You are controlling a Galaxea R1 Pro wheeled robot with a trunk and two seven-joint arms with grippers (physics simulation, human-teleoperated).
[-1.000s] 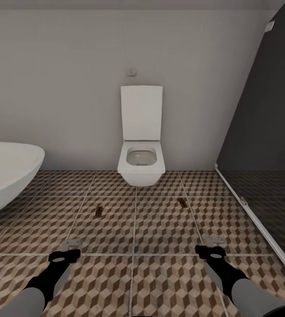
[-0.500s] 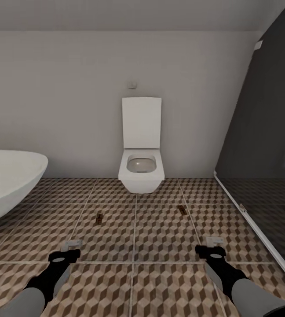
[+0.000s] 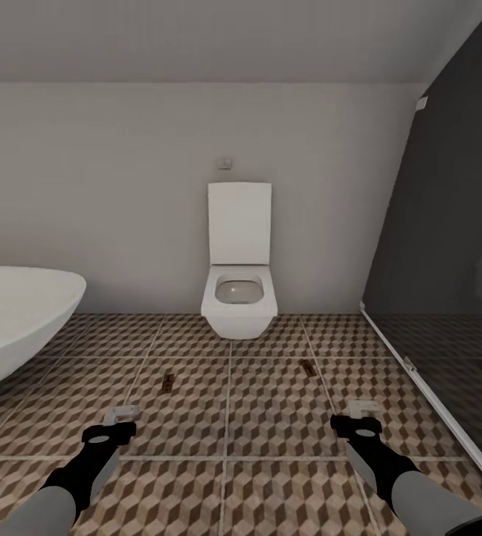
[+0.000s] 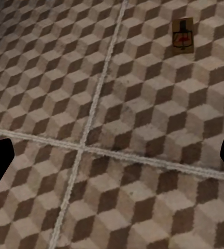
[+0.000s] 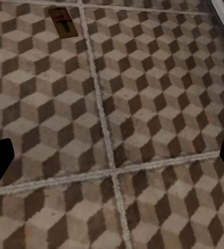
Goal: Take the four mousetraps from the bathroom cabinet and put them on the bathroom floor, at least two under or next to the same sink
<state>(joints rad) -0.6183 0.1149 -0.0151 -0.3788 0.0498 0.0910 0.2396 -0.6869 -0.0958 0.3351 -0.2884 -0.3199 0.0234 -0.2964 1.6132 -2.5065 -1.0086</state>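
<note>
- Ahead, against the pale back wall: a white toilet [image 3: 239, 298], lid up, bowl open with a greyish inside.
- At far left: the curved end of a white bathtub [image 3: 18, 316]; inside not visible.
- Underfoot: a tiled floor [image 3: 271, 417] with a brown, beige and white cube print and pale grout lines, running up to the wall.
- At right: a dark glass shower screen [image 3: 449, 246] on a pale sill slanting along the tiles.
- On the floor: two mousetraps lying flat and well apart, one mousetrap [image 3: 168, 382] left of the toilet's line, the other mousetrap [image 3: 308, 368] to the right, each inside a single tile.
- Seen closer from the wrist cameras: the first trap [image 4: 182, 35] and the second [image 5: 64, 22], each a small brown board with dark wire.
- Low in the head view: left gripper [image 3: 122, 412] and right gripper [image 3: 363, 408], both stretched forward over the tiles on black-and-grey forearms.
- Both pincers spread wide, dark fingertips at the edges of the wrist views, nothing between them.
</note>
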